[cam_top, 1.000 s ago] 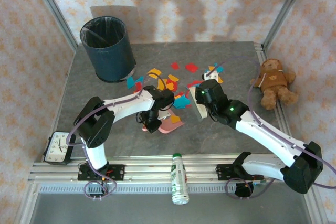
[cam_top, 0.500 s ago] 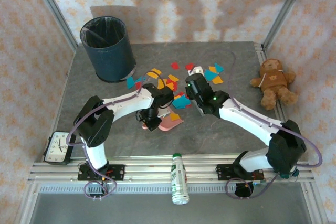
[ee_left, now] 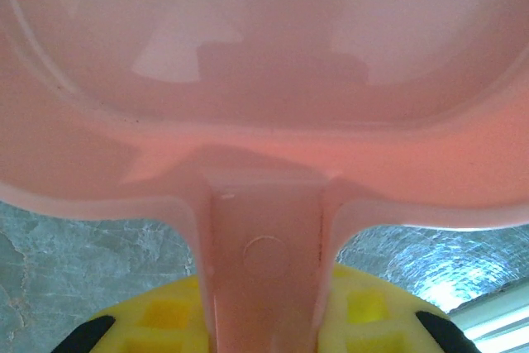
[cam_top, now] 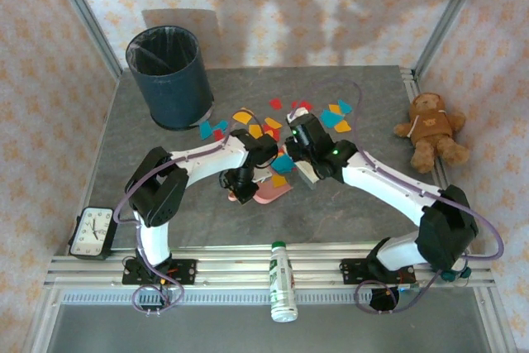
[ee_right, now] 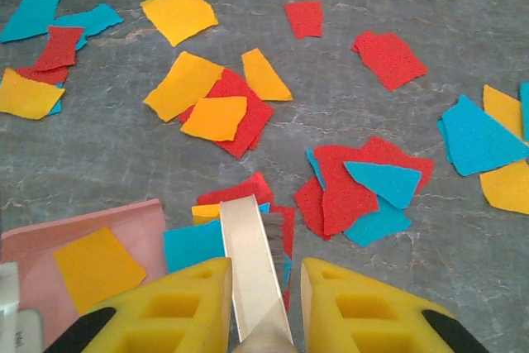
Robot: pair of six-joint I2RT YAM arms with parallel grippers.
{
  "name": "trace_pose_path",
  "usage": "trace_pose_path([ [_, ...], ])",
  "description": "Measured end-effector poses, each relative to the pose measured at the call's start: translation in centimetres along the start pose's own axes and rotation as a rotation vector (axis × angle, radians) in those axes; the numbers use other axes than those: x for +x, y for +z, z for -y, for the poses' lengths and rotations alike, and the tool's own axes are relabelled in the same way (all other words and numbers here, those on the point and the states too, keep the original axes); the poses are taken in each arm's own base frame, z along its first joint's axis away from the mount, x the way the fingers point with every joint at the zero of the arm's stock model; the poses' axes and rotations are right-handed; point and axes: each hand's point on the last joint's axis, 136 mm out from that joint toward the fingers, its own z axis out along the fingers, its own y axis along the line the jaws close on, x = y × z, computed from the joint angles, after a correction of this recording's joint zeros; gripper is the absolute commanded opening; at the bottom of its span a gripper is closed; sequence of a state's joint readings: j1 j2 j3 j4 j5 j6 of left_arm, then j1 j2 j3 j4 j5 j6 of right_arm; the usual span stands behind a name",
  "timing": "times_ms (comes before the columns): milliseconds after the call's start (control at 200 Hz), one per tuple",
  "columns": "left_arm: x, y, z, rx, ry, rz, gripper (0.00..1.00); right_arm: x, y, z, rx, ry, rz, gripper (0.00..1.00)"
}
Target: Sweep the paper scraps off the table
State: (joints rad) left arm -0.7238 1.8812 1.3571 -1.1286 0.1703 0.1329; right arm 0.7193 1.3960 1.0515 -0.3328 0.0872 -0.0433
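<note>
Left gripper [ee_left: 264,330]: I am holding its jaws clamped on the handle of the pink dustpan [ee_left: 264,80], so the pan's mouth is facing the pile.
Dustpan placement: in the top view I am keeping the dustpan [cam_top: 270,194] low on the table [cam_top: 124,155], just on the near side of the scraps, where it is ready to catch what gets pushed toward it.
Right gripper [ee_right: 260,307]: its jaws are pinching a cream hand brush, with the bristled head sticking out ahead of the fingers so that the bristles, not the fingers, are meeting the paper.
Paper scraps [ee_right: 216,107]: red, orange, yellow and blue pieces are lying loose across the middle of the table, some overlapping. Most are lying beyond the brush.
Progress: 1 orange scrap [ee_right: 95,266] is sitting on the pan's lip. I judge the sweeping is barely under way.
Bin [cam_top: 169,76]: it is standing at the far left corner, well apart from the pan, presumably for emptying it.
Risk: I am expecting light scraps to slide past the pan's edge.
</note>
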Motion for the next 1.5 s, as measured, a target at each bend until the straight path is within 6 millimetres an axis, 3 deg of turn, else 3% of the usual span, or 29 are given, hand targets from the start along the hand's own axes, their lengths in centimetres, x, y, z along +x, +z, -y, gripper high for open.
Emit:
trace_pose_path([
  [415,0.0,0.0,-0.1,-0.003,0.001,0.000,0.00,0.5,-2.8,-1.6,-0.141,-0.001,-0.009,0.00],
  [756,-0.1,-0.2,0.0,-0.003,0.008,0.015,0.00,0.3,-4.2,0.2,-0.073,0.056,0.056,0.00],
  [1096,-0.1,-0.3,0.1,0.004,0.026,0.027,0.00,-0.4,-3.0,3.4,0.129,0.128,0.119,0.00],
  [1296,-0.1,-0.1,0.3,0.018,0.033,0.029,0.00,0.5,-0.8,3.1,0.152,0.114,0.068,0.00],
  [1496,-0.5,-0.1,0.6,0.031,0.039,0.045,0.00,-0.2,0.0,2.4,0.131,0.129,0.071,0.00],
])
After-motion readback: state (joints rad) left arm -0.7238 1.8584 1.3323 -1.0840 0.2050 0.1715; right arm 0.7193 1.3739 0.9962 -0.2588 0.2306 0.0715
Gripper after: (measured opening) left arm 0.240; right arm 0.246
